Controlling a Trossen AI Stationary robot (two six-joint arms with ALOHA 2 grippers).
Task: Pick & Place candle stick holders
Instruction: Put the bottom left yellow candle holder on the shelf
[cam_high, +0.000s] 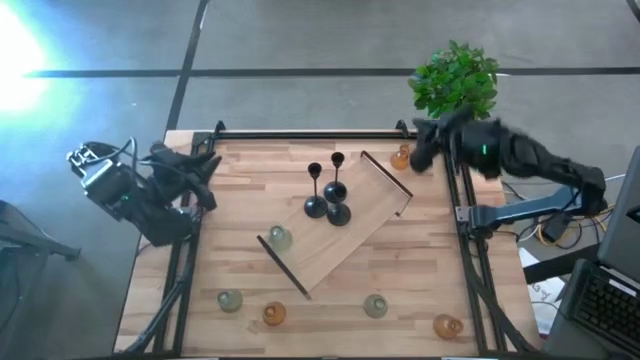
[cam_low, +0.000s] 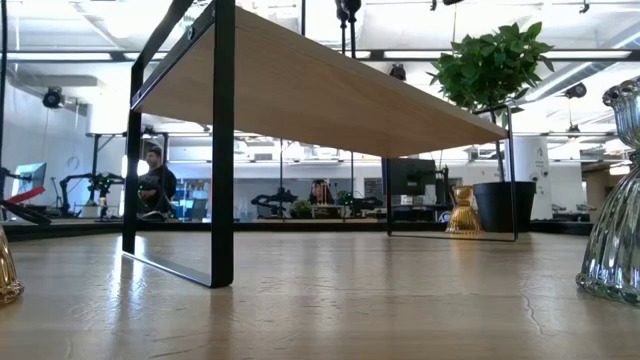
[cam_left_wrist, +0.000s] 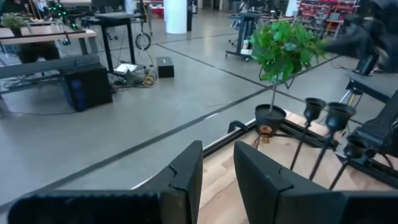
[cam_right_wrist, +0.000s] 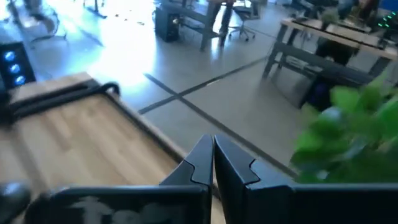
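Observation:
Three black candle stick holders (cam_high: 330, 200) stand by their round bases on a slanted wooden riser (cam_high: 365, 225) at mid-table; their cups show in the left wrist view (cam_left_wrist: 329, 115). A pale green glass holder (cam_high: 279, 238) sits on the riser's near-left end. An amber one (cam_high: 401, 157) stands at the far right. Several more glass holders, amber (cam_high: 274, 314) and pale green (cam_high: 375, 306), stand along the near edge. My left gripper (cam_high: 205, 168) is open and empty (cam_left_wrist: 217, 168) over the far-left corner. My right gripper (cam_high: 422, 150) is shut and empty (cam_right_wrist: 213, 155) beside the amber holder.
A black pot with a green plant (cam_high: 455, 80) stands on the tabletop at the table's far right corner, close to my right arm. Black frame rails (cam_high: 300, 133) run along the far and side edges. Bare tabletop lies between the riser and the near row.

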